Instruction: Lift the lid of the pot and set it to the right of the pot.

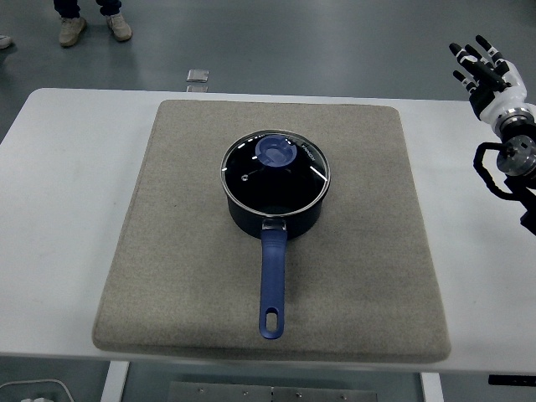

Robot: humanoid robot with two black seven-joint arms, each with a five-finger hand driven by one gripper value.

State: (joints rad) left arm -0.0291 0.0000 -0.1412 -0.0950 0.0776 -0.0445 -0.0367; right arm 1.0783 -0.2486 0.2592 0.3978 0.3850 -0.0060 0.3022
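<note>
A dark blue pot [275, 209] stands in the middle of a grey mat [193, 251], its blue handle [272, 285] pointing toward the near edge. A glass lid [251, 172] with a metal rim covers it, topped by a round blue knob [275, 152]. My right hand [481, 71] hovers at the far right edge of the view, well away from the pot, fingers spread and holding nothing. The left arm does not show.
The mat lies on a white table [67, 184], with bare mat to the right of the pot. A small clear object [198, 76] lies on the floor beyond the far edge. A person's shoes [92, 29] show at the top left.
</note>
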